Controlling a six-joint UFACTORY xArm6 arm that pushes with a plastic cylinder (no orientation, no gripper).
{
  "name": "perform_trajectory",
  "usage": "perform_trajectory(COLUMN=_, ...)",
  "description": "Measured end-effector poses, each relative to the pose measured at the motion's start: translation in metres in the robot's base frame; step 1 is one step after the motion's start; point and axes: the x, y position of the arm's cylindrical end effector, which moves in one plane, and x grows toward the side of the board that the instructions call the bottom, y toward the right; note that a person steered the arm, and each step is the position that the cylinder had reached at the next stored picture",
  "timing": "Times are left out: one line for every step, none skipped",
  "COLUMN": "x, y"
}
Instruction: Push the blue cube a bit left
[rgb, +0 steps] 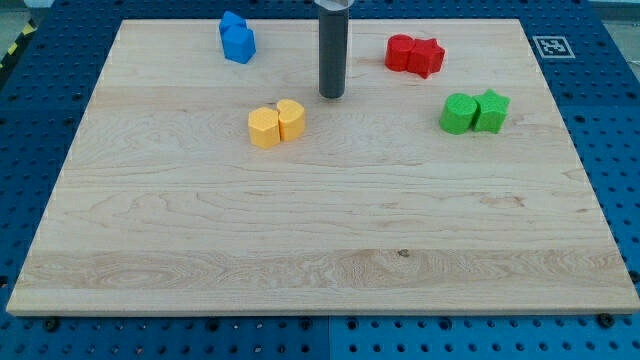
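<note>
Now: rod upright | my tip right of blue blocks

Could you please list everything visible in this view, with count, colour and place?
blue blocks: 2, blue, touching pair at the view's top left
red blocks: 2, red, touching pair at the view's top right
green blocks: 2, green, touching pair at the view's right
yellow blocks: 2, yellow-orange, touching pair left of centre
wooden board: 1, light wood, fills the view
marker tag: 1, black-and-white, beyond board's top right corner
my tip: 1, dark rod, between blue and red pairs, touching none
</note>
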Motion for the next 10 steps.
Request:
perform_trajectory(x=0.0, y=-0.006)
perform_trajectory(x=-0.02, y=-0.02)
perform_trajectory(x=-0.053, y=-0.033)
perform_trajectory(x=-0.098, y=-0.042)
perform_trajectory(x=-0.144, y=-0.072)
perform_trajectory(x=-0.15, y=-0.085)
perform_trajectory(x=-0.143, y=-0.085)
perform_trajectory(x=-0.109, y=-0.071)
perform_trajectory(x=-0.084, y=-0.076)
perform_trajectory(x=-0.068, y=-0.119)
